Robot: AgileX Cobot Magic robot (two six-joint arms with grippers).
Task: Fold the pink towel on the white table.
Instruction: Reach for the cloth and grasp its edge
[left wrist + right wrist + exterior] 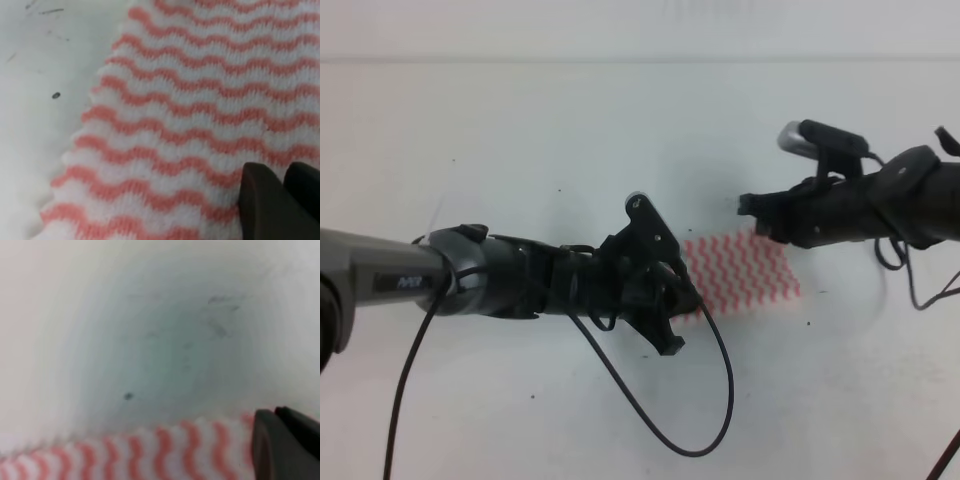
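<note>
The pink towel (pixel 745 268) lies flat on the white table (pixel 520 130), right of centre, its wavy pink and white stripes showing. My left gripper (pixel 682 298) is low over the towel's left edge. In the left wrist view the towel (pixel 200 125) fills most of the frame, and the dark fingertips (pixel 265 205) of the left gripper (pixel 286 200) sit close together on the cloth. My right gripper (pixel 750 208) hovers at the towel's far edge. In the right wrist view the right gripper (pixel 276 440) is shut beside the striped towel edge (pixel 150 450). No cloth shows between either pair of jaws.
A black cable (pixel 705 440) loops from the left arm down onto the table in front of the towel. More cables (pixel 920 290) hang by the right arm at the right edge. Tiny dark specks (pixel 559 190) dot the tabletop.
</note>
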